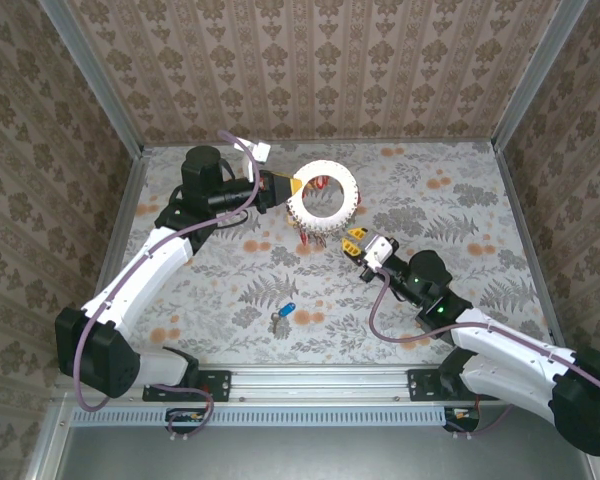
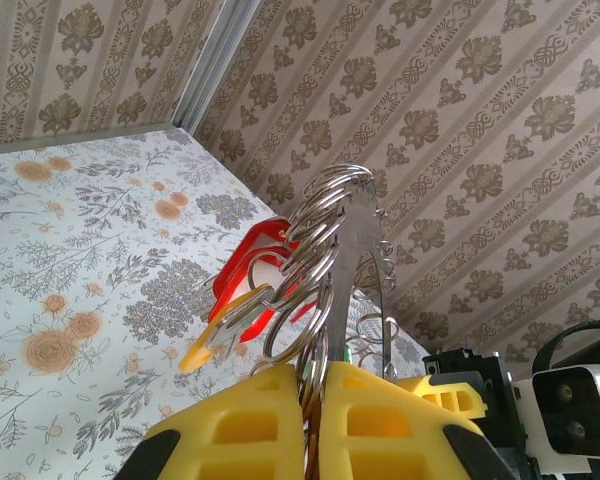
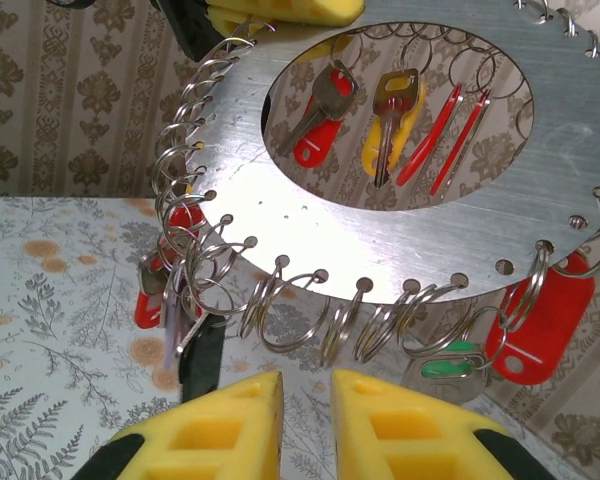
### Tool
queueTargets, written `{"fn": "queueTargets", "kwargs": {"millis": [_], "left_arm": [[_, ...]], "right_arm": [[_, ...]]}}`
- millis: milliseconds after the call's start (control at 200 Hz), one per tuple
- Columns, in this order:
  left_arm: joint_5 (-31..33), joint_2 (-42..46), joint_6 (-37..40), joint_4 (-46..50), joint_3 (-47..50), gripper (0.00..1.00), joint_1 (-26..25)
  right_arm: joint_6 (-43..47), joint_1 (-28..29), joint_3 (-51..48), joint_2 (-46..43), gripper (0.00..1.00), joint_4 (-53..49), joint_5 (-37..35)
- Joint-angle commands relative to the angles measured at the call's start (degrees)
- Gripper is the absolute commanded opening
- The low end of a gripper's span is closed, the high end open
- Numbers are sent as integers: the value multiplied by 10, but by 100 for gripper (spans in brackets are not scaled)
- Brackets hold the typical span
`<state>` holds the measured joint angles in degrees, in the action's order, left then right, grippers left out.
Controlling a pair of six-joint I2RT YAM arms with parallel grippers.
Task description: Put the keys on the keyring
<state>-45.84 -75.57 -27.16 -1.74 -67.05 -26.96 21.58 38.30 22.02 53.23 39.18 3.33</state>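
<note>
Clamping the keyring [image 1: 325,197] by its rim, the left gripper [image 1: 282,189] holds it up. The right gripper [image 1: 353,241], slightly parted and empty, hovers just beside the keyring; the blue key [image 1: 284,313] lies slanted, well apart on its near side, nearer the right gripper.

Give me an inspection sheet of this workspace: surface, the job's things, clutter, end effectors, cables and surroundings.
Surface: table covered in a floral print, lying flat.
Job's things: keyring, a flat metal ring edged with split rings, held tilted above the table; red-headed key and others hang from it. Blue-headed key lies loose on the table near the arm bases.
Clutter: nothing seen.
Grippers: left end effector clamped on the keyring's edge; right end effector just below the keyring, fingers slightly parted, nothing between them.
Cables: purple cable along each arm, no snag seen.
Surroundings: wallpapered walls, metal rail.
</note>
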Motion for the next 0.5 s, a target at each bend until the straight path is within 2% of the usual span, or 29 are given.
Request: {"fn": "queueTargets", "kwargs": {"millis": [0,205,490], "left_arm": [[-13,23,3,-40,-13,0,-2],[-11,25,2,-40,-12,0,-4],[-7,25,5,-35,-13,0,-7]], "right_arm": [[11,4,17,3,20,23,-8],[6,4,26,13,19,23,7],[7,5,33,30,18,44,-9]]}}
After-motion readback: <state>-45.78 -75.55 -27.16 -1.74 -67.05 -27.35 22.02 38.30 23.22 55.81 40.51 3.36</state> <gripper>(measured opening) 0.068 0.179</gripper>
